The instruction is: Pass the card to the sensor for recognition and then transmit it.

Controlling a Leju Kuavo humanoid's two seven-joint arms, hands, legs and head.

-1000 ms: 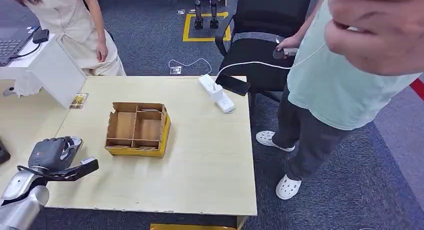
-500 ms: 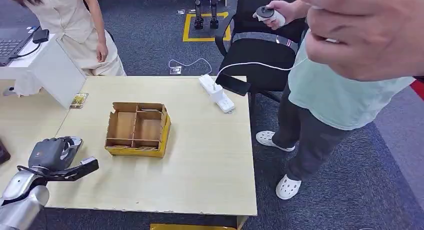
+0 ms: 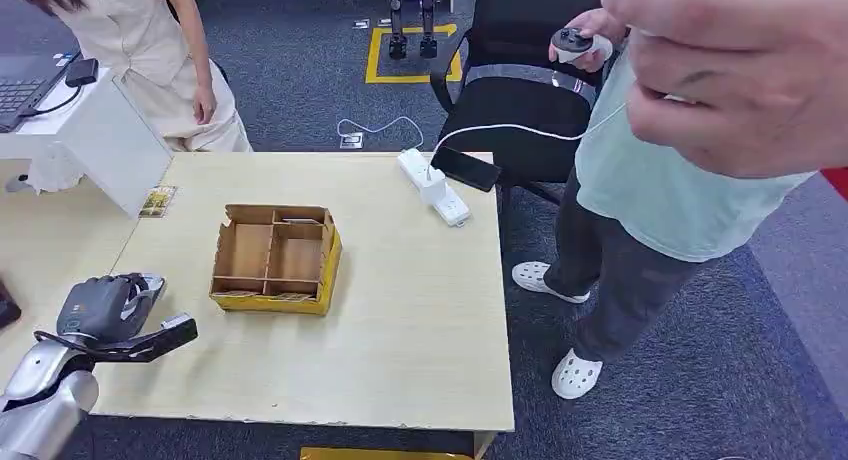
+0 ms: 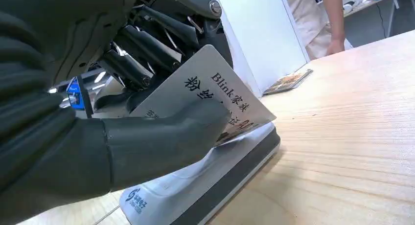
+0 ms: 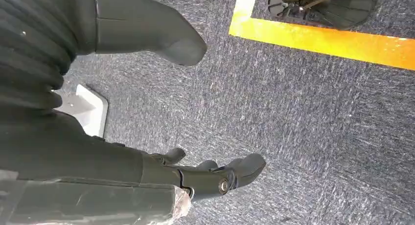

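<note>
The left hand (image 4: 98,112) pinches the card (image 4: 205,95) between thumb and darker fingers, holding it tilted just above the grey sensor (image 4: 205,181) lying on the tabletop (image 4: 352,137) beneath it. The thumb covers the middle of the card, but the card could still pivot or slip during a quick move, and its tilt may spoil the reading. The cardboard box (image 3: 276,258) stands to the right of the hand. The right hand (image 5: 147,102) hangs over carpet, fingers apart, holding nothing.
</note>
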